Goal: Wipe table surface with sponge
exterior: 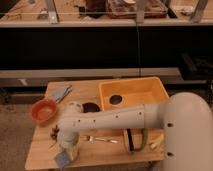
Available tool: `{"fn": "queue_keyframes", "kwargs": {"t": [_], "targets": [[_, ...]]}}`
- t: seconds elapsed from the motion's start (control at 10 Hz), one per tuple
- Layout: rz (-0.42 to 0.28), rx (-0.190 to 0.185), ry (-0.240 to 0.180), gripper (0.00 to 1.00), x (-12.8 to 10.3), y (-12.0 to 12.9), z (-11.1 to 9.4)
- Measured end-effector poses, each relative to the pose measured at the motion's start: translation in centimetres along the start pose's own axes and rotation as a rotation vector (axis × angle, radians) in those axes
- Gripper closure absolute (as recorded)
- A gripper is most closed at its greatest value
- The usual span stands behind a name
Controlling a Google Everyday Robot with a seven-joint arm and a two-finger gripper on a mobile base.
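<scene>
A grey-blue sponge [62,159] is held over the wooden table [107,150] at its front left edge. My gripper [69,148] points down right over the sponge and is shut on its top, holding it pinched in the jaws. My white arm [125,120] reaches in from the right across the front half of the table and hides part of it.
An orange bowl [43,110] and a grey cloth [61,92] sit at the left. A yellow bin [145,92] holding a can [115,100] stands at the back right. A fork [100,139], a bunch of dark grapes and a dark strap [131,141] lie near the front.
</scene>
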Motion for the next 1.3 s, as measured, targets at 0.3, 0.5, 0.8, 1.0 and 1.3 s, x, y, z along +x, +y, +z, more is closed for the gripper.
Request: {"fn": "queue_keyframes", "kwargs": {"t": [0.3,0.5,0.8,1.0,1.3], "targets": [[0.018,-0.04,-0.012,1.0,1.4,1.3,1.2],[0.058,-0.025,-0.008,1.0,3.4,2.0,0.6],[0.09,0.001,0.014,1.0,6.0,1.5,-1.1],[0.094,0.009,0.022,1.0,7.5,-0.6,-1.6],[0.073,0.046,0.025,1.0,6.9,-4.9,-2.2]]}}
